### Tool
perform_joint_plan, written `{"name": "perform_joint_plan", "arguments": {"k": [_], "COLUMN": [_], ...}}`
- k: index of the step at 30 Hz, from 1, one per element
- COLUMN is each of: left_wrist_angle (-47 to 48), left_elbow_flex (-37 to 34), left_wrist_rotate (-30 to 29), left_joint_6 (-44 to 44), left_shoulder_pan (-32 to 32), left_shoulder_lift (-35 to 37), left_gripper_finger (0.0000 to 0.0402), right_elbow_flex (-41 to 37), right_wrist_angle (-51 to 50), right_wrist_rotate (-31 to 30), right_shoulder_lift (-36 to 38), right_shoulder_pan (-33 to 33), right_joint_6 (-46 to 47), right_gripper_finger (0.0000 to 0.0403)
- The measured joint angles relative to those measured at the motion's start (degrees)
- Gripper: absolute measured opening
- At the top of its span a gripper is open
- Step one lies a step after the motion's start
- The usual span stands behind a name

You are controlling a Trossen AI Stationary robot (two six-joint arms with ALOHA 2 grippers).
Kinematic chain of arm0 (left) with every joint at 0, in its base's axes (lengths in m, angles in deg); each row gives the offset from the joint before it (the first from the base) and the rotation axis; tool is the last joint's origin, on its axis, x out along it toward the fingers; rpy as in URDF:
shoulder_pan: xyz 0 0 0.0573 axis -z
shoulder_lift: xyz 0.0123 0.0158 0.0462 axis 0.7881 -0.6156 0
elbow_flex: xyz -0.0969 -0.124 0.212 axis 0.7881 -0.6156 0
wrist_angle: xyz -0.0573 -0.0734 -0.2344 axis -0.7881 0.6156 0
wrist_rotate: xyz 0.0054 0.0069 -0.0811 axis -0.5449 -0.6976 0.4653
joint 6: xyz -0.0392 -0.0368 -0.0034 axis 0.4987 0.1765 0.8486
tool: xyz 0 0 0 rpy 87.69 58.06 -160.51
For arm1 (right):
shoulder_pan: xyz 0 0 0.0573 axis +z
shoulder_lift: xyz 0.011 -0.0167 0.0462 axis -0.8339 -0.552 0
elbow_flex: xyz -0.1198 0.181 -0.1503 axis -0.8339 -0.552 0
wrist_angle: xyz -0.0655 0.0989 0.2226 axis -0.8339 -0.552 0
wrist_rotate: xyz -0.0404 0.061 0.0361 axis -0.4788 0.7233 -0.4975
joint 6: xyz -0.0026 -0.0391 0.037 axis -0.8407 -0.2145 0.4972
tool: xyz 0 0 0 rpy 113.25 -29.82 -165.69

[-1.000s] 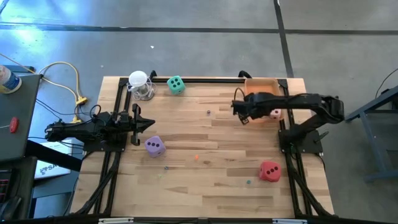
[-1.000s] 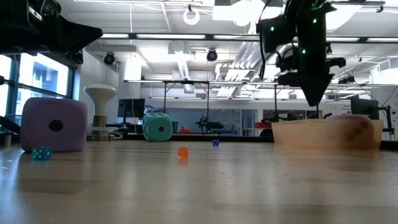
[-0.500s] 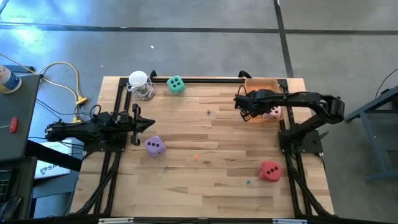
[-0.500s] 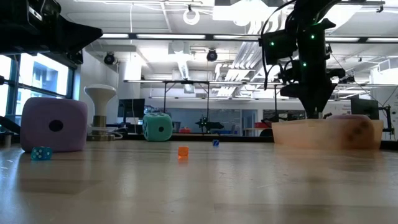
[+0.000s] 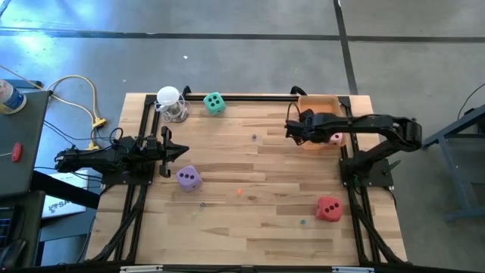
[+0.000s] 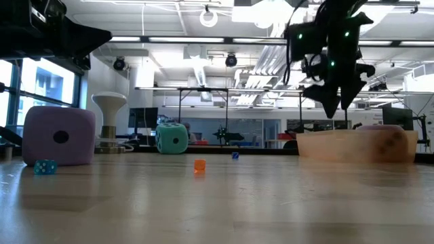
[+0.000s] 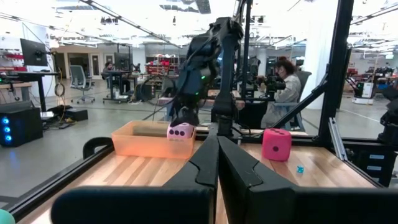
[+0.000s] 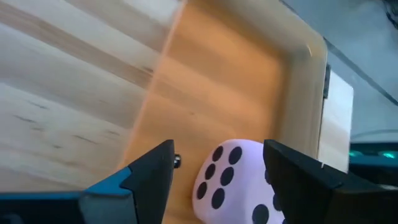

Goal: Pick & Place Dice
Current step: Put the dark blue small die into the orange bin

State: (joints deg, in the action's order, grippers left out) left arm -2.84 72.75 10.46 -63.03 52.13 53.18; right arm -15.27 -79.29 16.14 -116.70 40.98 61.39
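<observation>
The pink die [image 5: 334, 138] lies in the orange tray [image 5: 318, 99] at the table's far right; in the right wrist view the pink die [image 8: 239, 180] sits on the tray floor [image 8: 224, 93]. My right gripper [image 5: 299, 130] hangs open above the tray's left part [image 6: 336, 112], its fingers either side of the die and above it [image 8: 217, 165]. The green die [image 5: 214, 103] rests at the far edge, the purple die [image 5: 188, 177] at left centre, the red die [image 5: 328, 208] near right. My left gripper [image 5: 173, 152] waits shut just beyond the purple die.
A white round-topped object [image 5: 170, 102] stands by the green die at the far left. Tiny coloured dice [image 5: 239, 192] lie scattered over the middle of the wood. Black frame rails run along the table's left, right and far edges. A person sits in the room behind.
My right gripper dipped toward the tray, then rose again and tipped a little. The pink die stayed in the tray.
</observation>
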Motion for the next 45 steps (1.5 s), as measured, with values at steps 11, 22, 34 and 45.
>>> {"name": "perform_joint_plan", "arguments": {"k": [11, 22, 34, 45], "left_wrist_angle": [0.0, 0.0, 0.0, 0.2], "left_elbow_flex": [0.0, 0.0, 0.0, 0.0], "left_wrist_rotate": [0.0, 0.0, 0.0, 0.0], "left_joint_6": [0.0, 0.0, 0.0, 13.2], "left_shoulder_pan": [0.0, 0.0, 0.0, 0.0], "left_shoulder_lift": [0.0, 0.0, 0.0, 0.0], "left_gripper_finger": [0.0, 0.0, 0.0, 0.0], "right_elbow_flex": [0.0, 0.0, 0.0, 0.0], "right_wrist_angle": [5.3, 28.7, 49.3, 60.4], "right_wrist_rotate": [-9.5, -11.9, -2.1, -1.4], "right_shoulder_lift": [9.0, 3.7, -5.1, -19.4], "right_shoulder_pan": [19.0, 28.8, 29.3, 23.2], "right_joint_6": [11.0, -4.2, -20.7, -28.5], "right_gripper_finger": [0.0236, 0.0236, 0.0236, 0.0236]}}
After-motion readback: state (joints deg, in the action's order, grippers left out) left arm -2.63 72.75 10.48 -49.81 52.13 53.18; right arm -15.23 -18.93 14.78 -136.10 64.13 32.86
